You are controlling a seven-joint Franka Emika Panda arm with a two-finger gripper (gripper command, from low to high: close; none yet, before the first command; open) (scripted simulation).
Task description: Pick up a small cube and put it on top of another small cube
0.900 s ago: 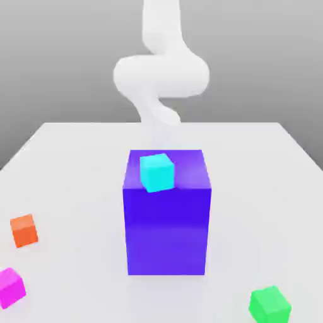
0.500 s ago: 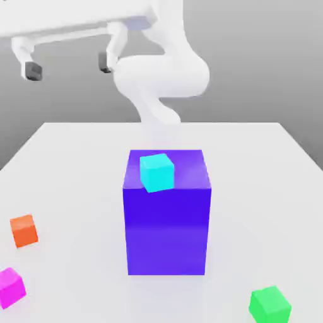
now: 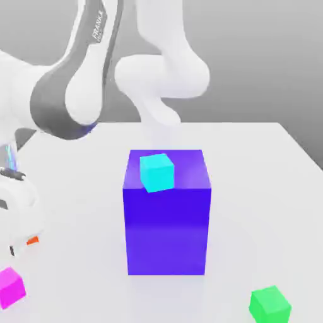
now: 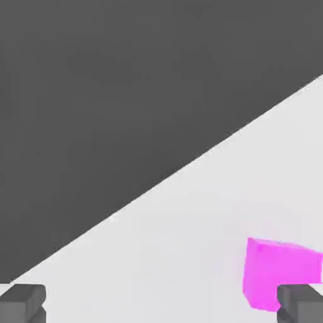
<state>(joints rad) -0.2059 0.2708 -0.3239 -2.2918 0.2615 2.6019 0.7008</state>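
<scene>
white tabletop (image 3: 252, 164) stretches under a grey backdrop, with a tall blue block (image 3: 167, 221) standing near its middle. on top of the blue block rests a small cyan cube (image 3: 156, 171), toward the corner on the exterior view's left. the robot arm (image 3: 76, 82) bends down on the exterior view's left of the blue block, its hand low beside the table edge. a sliver of an orange cube (image 3: 33, 240) peeks out beside the hand. a magenta cube (image 3: 11, 287) lies in front of it, well apart from the blue block. a green cube (image 3: 270, 304) lies toward the exterior view's right of the blue block. in the hand view the gripper (image 4: 161, 303) stands wide open, holding nothing, one fingertip (image 4: 301, 303) overlapping the magenta cube (image 4: 277, 268).
</scene>
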